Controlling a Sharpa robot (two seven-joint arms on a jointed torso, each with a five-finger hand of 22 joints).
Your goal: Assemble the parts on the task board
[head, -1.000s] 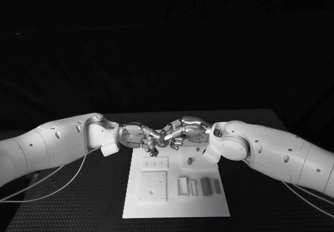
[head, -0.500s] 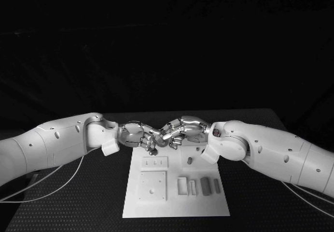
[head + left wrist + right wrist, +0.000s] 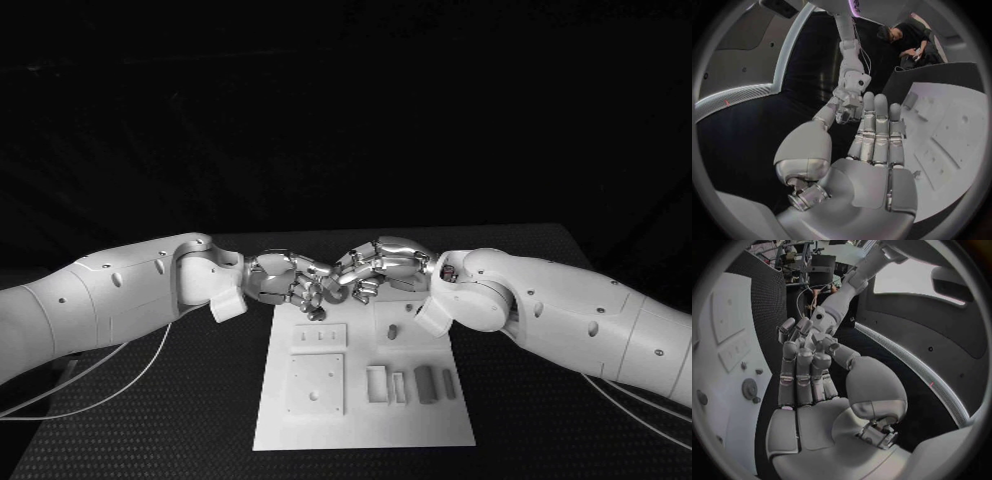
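Both hands are close together above the far end of the task board point(image 3: 364, 400). Left hand point(image 3: 293, 281) and right hand point(image 3: 378, 270) are raised off the board, fingers close together at the middle in the head view. In the left wrist view the left hand point(image 3: 870, 145) has its fingers bent and close together, thumb out to the side, with the other hand close beyond them; whether a part is pinched between them cannot be told. In the right wrist view the right hand point(image 3: 807, 380) likewise has bent fingers side by side, close to the opposite hand's fingers; hold or no hold cannot be told there either.

Task board: white plate lying flat on the black table point(image 3: 173, 400), directly below and nearer the robot than both hands. Below the left hand sits a small slotted block point(image 3: 320, 340), and nearer still a square plate point(image 3: 316, 385) with a centre hole. Below the right hand, a row of grey parts point(image 3: 428, 383) lies flat beside pale rectangular pieces point(image 3: 378, 384). A small peg point(image 3: 391, 331) stands just under the right hand's wrist side.

White cables point(image 3: 87, 385) trail from the left arm across the table.
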